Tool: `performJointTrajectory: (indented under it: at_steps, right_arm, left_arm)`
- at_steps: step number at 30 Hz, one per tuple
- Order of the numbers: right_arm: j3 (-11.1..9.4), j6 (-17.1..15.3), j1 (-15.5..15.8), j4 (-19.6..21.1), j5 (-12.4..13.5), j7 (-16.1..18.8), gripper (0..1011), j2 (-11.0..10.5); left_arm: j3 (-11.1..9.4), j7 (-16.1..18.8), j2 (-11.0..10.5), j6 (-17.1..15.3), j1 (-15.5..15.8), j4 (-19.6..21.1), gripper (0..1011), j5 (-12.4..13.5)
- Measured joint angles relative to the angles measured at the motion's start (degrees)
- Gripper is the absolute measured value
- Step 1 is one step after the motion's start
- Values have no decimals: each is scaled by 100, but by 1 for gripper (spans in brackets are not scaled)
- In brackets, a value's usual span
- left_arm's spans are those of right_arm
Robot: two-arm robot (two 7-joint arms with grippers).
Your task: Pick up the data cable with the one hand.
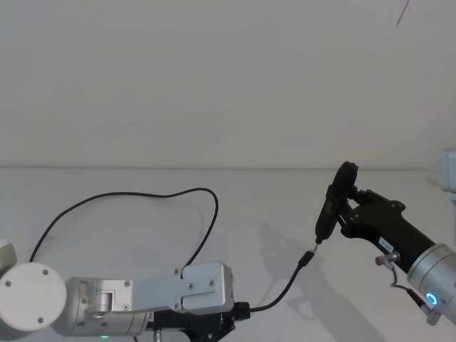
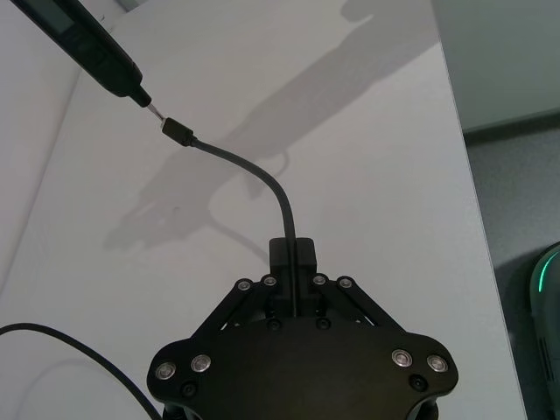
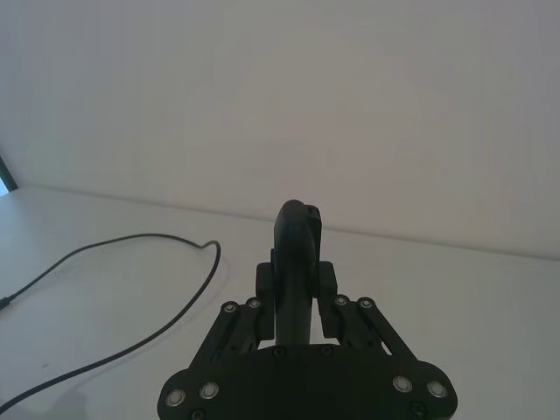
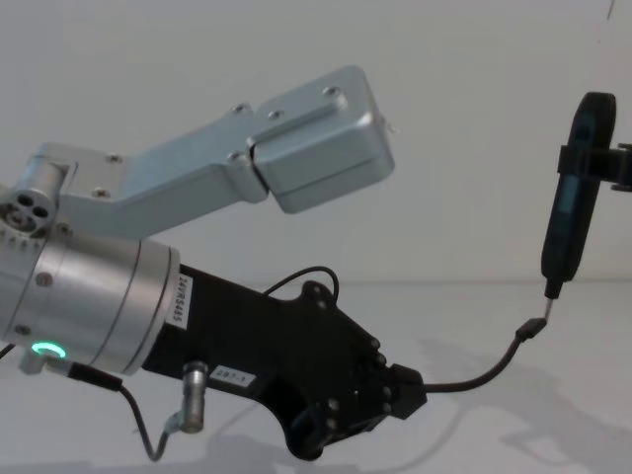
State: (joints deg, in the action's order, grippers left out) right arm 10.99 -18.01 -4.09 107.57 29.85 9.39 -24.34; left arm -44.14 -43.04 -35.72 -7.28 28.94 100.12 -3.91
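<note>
Cable held up, plug meeting the pen tool

The left gripper (image 2: 296, 262) pinches the data cable (image 2: 282, 197) a little way behind its plug (image 1: 306, 258), which curves up off the table (image 1: 107, 182) until it sits just under the pale tip of the pen-like tool (image 1: 329, 206). That tool is clamped in the right gripper (image 3: 296, 289). Behind the left gripper, the cable's slack trails in a loop across the table. The risk, as I judge it: the free length beyond the grip is limp, so any nudge from the tool could swing the plug aside or drag the cord through the pads.
</note>
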Motion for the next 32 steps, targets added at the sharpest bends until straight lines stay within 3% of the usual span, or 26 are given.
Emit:
performJointTrajectory:
  at_steps: [32]
  right_arm:
    - [2, -7, 13, 12, -13, -35, 279, -11]
  left_arm:
    - [0, 1, 0, -1, 0, 0, 44, 0]
